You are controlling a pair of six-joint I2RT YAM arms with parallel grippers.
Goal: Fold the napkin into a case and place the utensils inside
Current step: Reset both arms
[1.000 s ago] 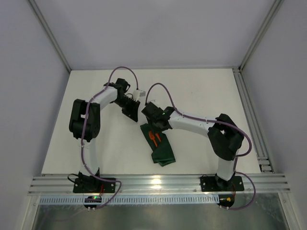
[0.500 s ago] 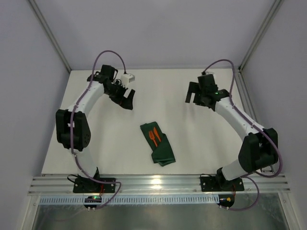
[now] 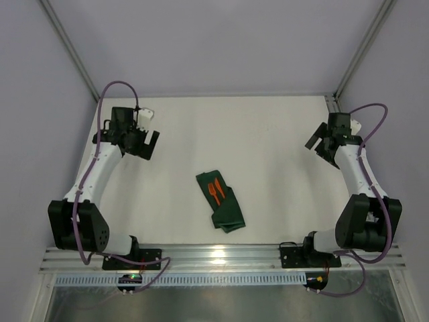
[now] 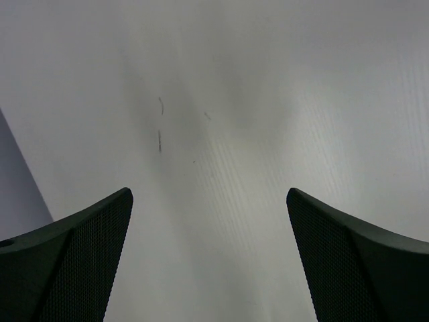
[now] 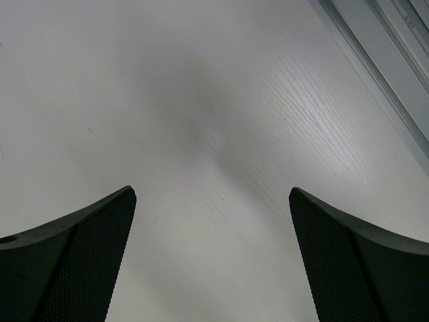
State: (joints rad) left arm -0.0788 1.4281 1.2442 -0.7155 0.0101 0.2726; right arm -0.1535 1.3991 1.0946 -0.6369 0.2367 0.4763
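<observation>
The dark green napkin lies folded as a narrow case (image 3: 222, 203) in the middle of the table in the top view. Two orange utensils (image 3: 215, 190) poke out of its upper end, tucked into the fold. My left gripper (image 3: 147, 145) is far off at the table's left side, open and empty. My right gripper (image 3: 320, 146) hangs at the right side near the rail, also open and empty. In the left wrist view my fingers (image 4: 74, 268) frame only bare white table; the right wrist view shows the same between its fingers (image 5: 74, 268).
A metal rail (image 3: 348, 154) runs along the table's right edge, seen also as a grey rail (image 5: 382, 47) in the right wrist view. The grey wall (image 4: 17, 181) edges the left wrist view. Another rail (image 3: 221, 256) crosses the near edge by the arm bases.
Both arms have swung away from the case, left arm to the left side, right arm to the right rail. Both grippers opened wide. The case and utensils stayed put.
</observation>
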